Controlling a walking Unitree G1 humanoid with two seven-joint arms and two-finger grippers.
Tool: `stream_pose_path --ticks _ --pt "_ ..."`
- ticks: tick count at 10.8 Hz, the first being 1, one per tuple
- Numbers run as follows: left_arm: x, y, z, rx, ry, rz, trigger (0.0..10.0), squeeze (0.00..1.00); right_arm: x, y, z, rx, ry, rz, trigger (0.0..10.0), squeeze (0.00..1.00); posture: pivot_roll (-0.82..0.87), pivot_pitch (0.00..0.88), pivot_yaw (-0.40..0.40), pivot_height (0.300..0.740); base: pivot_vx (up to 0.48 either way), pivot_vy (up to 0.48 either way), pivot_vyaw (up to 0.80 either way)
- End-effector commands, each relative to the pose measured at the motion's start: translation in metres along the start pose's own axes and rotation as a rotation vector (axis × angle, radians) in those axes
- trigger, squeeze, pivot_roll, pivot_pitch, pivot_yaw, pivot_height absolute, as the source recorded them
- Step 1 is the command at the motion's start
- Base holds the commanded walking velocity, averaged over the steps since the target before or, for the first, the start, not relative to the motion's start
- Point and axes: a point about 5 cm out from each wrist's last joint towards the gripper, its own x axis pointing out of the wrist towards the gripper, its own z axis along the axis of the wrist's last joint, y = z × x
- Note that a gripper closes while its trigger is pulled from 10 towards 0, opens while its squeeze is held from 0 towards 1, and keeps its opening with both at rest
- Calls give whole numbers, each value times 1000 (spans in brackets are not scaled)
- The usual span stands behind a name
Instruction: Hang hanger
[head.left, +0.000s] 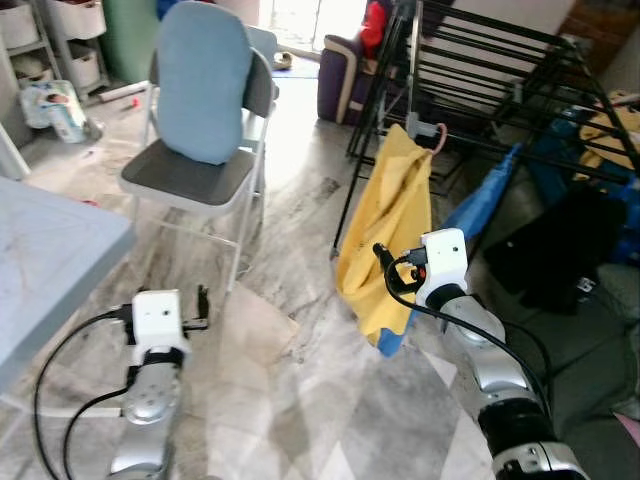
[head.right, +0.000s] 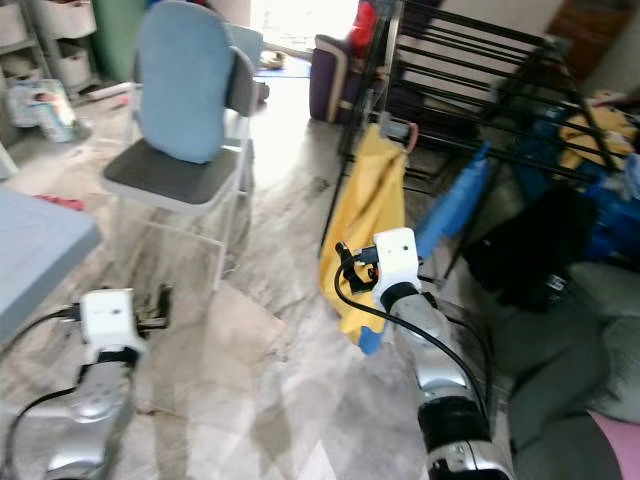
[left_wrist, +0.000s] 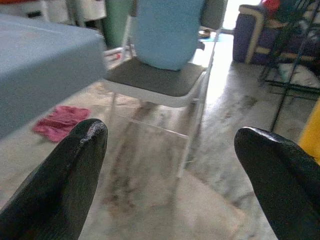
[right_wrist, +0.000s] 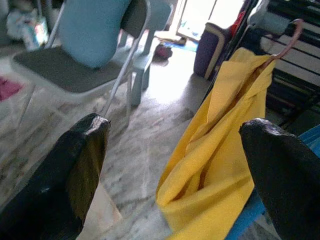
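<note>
Yellow garment (head.left: 385, 230) hangs by its hanger (right_wrist: 285, 42) on the black rack (head.left: 480, 70); both pincers — left (left_wrist: 167, 170), right (right_wrist: 175, 165) — spread wide, empty

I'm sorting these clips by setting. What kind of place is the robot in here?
Probably a lived-in room of a home used for drying laundry: a black drying rack holds a yellow garment on a hanger, a folding chair stands on the marble-patterned floor, and clothes lie heaped nearby.

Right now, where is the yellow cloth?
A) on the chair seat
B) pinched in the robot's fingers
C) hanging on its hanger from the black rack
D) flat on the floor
C: the yellow cloth hangs by a pink hanger hooked on the black rack.
</note>
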Motion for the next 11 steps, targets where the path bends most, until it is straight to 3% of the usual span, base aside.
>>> stream_pose_path --ticks 1,2,4,6,8,11 --pt "0 1 5 6 -14 9 10000 0 1 -6 2 5 -13 -45 10000 0 53 0 -110 740 0 0 0" --pt "3 4 12 15 -30 8 10000 0 -1 -11 4 15 -34 -92 10000 0 41 0 -57 740 0 0 0" --pt "10 -8 19 31 -52 -66 10000 0 -9 -27 3 3 -50 -185 10000 0 -19 0 -22 740 0 0 0" --pt "23 -30 26 10 -58 -145 10000 0 -27 -42 -5 -23 -42 -253 10000 0 -103 0 51 740 0 0 0" --pt "28 -43 30 17 -67 -221 10000 0 -34 -44 -15 -19 -17 -296 10000 0 -101 0 53 740 0 0 0" --pt "31 -47 35 -49 -77 -234 10000 0 -34 -44 -12 -43 -6 -281 10000 0 -98 0 7 740 0 0 0"
